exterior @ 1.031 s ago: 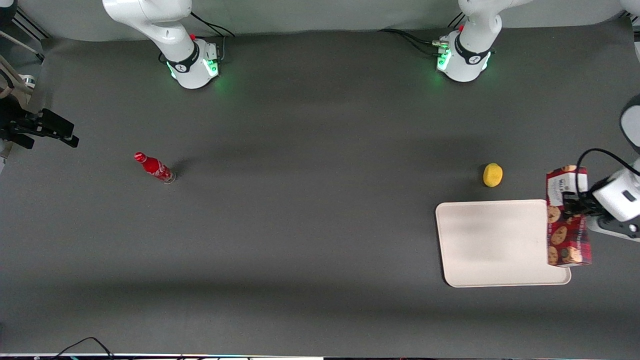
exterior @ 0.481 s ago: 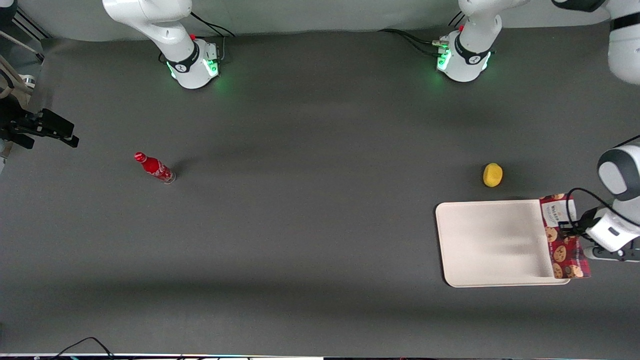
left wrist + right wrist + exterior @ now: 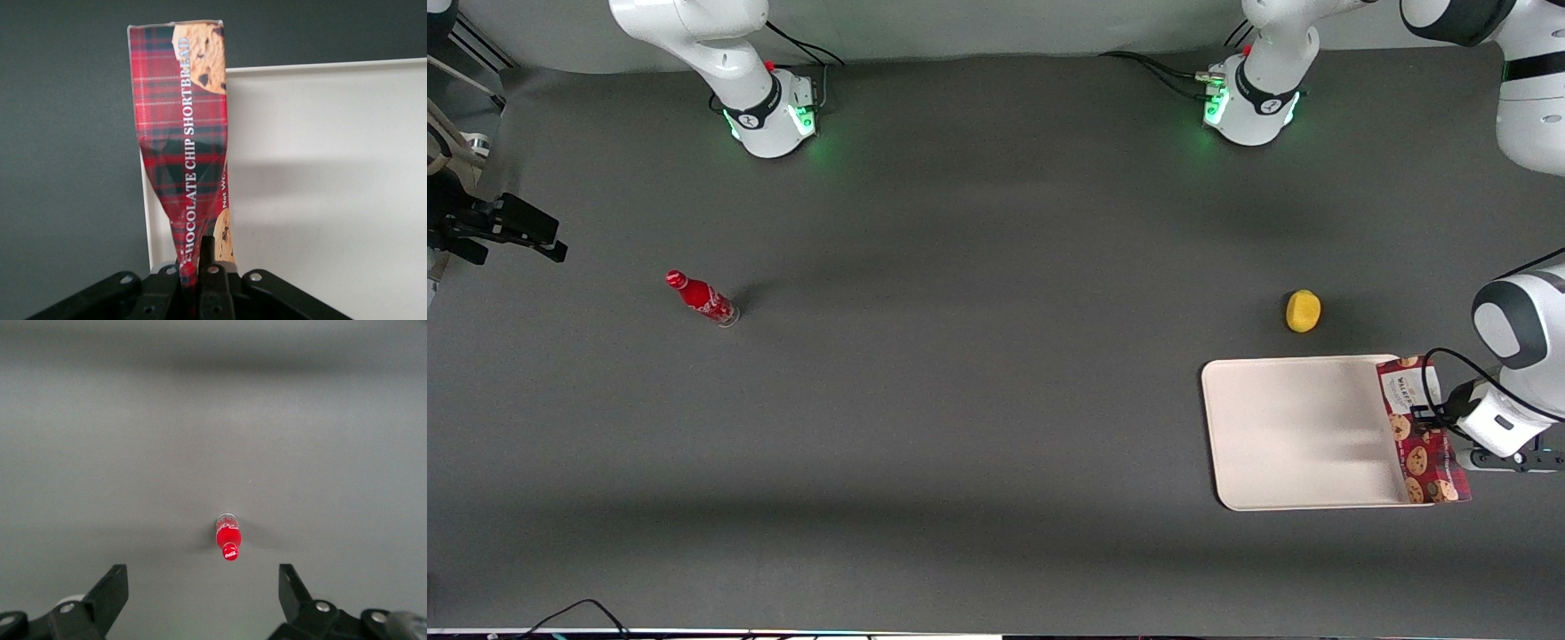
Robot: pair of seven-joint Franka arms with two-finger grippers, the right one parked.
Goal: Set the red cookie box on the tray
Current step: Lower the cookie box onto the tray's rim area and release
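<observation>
We see the left arm's black two-finger gripper [image 3: 1430,418] at the working arm's end of the table, its fingers [image 3: 207,267] pinched tight on the thin edge of the long flat dark-red tartan cookie box [image 3: 1416,428]. The box stands on its narrow side, tilted a little, over the edge of the large cream-white rectangular plastic tray [image 3: 1298,431] that lies toward the working arm's end. In the wrist view the box [image 3: 181,143] runs along the tray's raised rim [image 3: 148,220], its printed side reading "chocolate chip shortbread", and part of it overhangs the dark grey table [image 3: 67,167]. We cannot tell whether the box's lower edge touches the tray or hangs just above it.

A small yellow rounded object [image 3: 1303,311] sits on the table near the tray, farther from the front camera than it. A small red soda bottle [image 3: 701,298] stands well apart, toward the parked arm's end of the table.
</observation>
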